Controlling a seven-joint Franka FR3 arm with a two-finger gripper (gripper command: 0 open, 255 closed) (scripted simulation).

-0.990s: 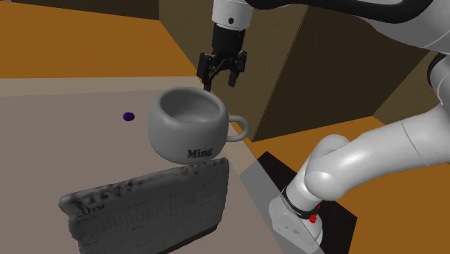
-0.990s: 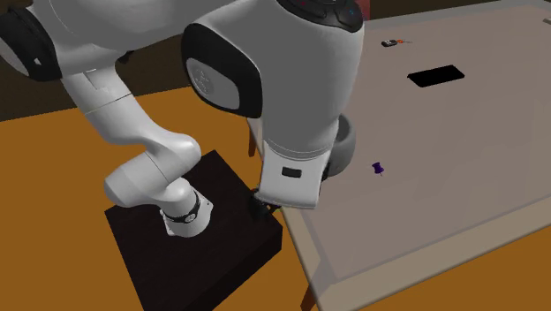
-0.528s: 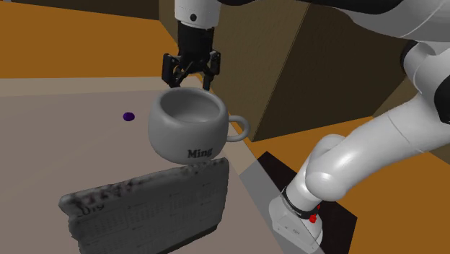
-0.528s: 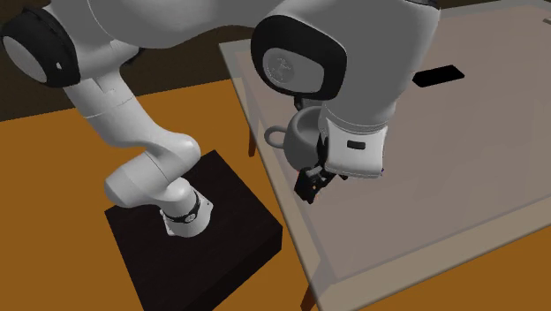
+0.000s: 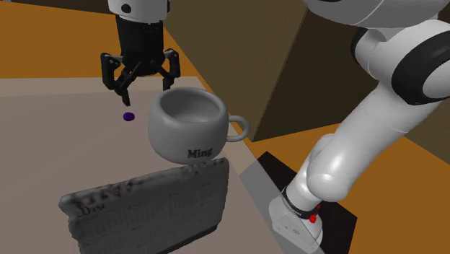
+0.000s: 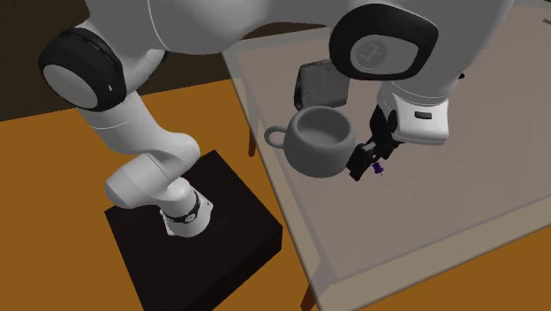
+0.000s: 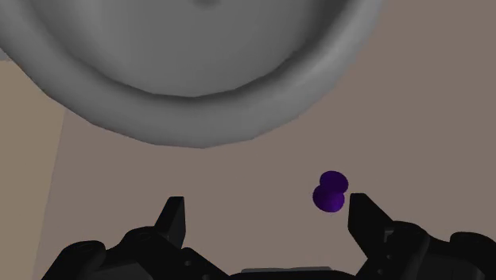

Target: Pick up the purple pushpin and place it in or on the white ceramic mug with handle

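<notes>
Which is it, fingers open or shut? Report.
Open. In the wrist view the fingers stand wide apart, clasping nothing; the pushpin lies on the table near one.

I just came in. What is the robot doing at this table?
The white arm holds its black gripper open above the table, right beside the grey mug. The purple pushpin lies on the table below the gripper, close to one finger, and is not gripped yet. The mug stands upright.
</notes>
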